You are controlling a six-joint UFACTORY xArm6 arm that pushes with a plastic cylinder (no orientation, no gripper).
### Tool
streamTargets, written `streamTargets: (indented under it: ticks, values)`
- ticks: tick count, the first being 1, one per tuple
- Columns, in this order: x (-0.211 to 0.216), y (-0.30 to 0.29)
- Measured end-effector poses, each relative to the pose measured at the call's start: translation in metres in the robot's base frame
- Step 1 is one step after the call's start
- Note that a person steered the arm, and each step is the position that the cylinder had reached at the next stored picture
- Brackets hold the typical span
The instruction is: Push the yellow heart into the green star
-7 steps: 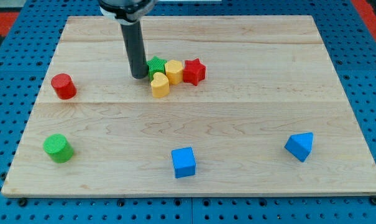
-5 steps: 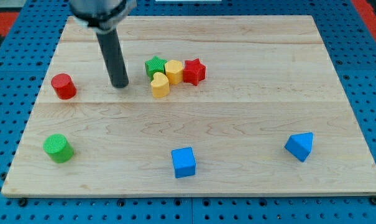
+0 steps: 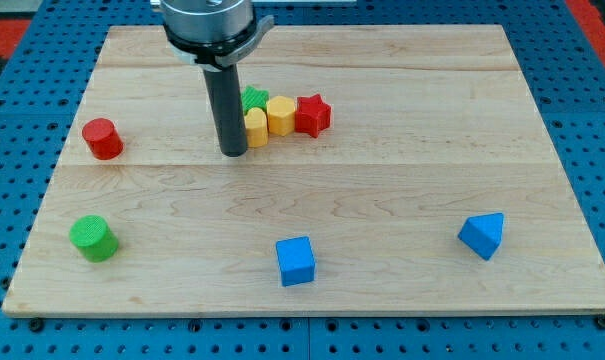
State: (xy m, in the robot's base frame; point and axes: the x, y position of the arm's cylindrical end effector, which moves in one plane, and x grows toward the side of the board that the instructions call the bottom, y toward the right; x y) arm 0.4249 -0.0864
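The yellow heart [image 3: 256, 129] lies near the board's upper middle, pressed against the green star [image 3: 254, 98] just above it. The star is partly hidden by my rod. My tip [image 3: 233, 152] rests on the board at the heart's lower left edge, touching or nearly touching it. A yellow hexagon block [image 3: 280, 114] sits to the right of the heart and star, and a red star [image 3: 312, 115] touches the hexagon's right side.
A red cylinder [image 3: 102, 138] stands at the view's left. A green cylinder [image 3: 92, 238] is at the lower left. A blue cube [image 3: 295, 261] sits at the bottom middle and a blue triangular block [image 3: 482, 236] at the lower right.
My tip swung left away from the cluster, then came back right to the heart's lower left. The yellow heart has shifted slightly up, closer against the green star.
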Motion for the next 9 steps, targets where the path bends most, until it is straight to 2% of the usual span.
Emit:
streamTargets:
  ticks: [1,2,3,4,5,6,7,9]
  values:
    - [0.003,-0.001]
    - [0.038,0.005]
    - [0.049,0.065]
    - [0.049,0.189]
    - [0.064,0.290]
    - [0.120,0.291]
    - [0.129,0.248]
    - [0.163,0.240]
